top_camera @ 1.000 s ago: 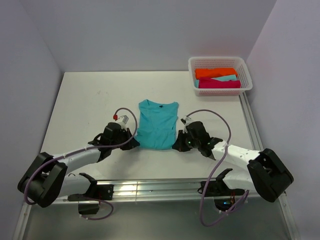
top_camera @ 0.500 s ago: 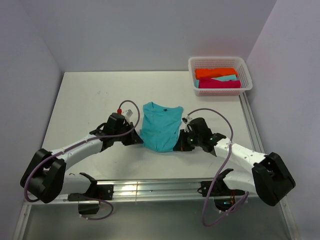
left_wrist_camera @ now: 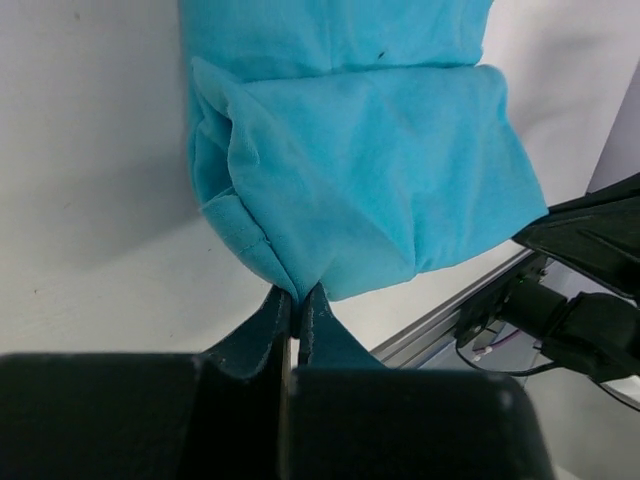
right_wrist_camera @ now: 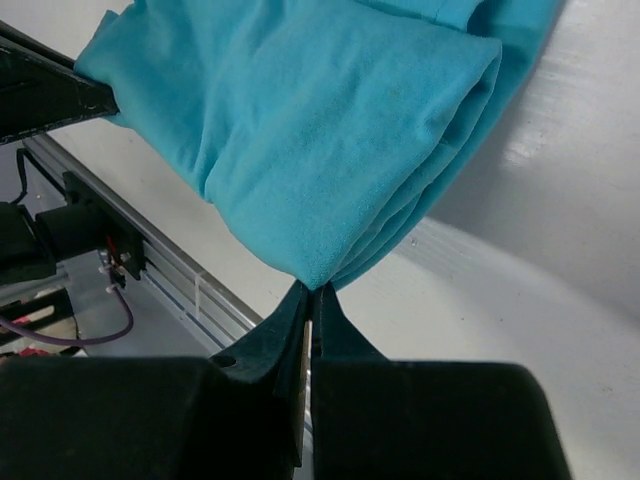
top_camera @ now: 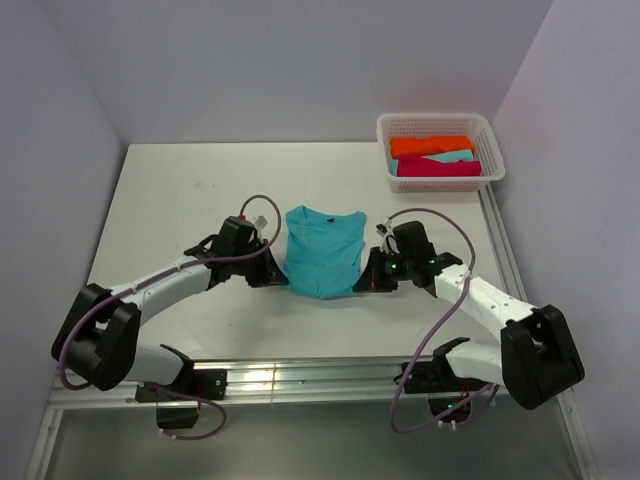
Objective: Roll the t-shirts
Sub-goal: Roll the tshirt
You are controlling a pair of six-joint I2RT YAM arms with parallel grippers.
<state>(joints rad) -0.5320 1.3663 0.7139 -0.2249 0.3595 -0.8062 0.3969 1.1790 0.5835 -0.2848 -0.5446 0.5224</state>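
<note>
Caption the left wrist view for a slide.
The left gripper pinches a folded bottom corner of the turquoise t-shirt.

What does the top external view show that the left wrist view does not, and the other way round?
Only the top external view shows the white basket at the far right, holding an orange t-shirt, a pale turquoise t-shirt and a magenta t-shirt. It also shows the neckline of the turquoise t-shirt.

Only the left wrist view shows the left gripper shut on a pinch of fabric at the shirt's near corner, with a hem seam beside it.

Both show the turquoise t-shirt and the white table.
</note>
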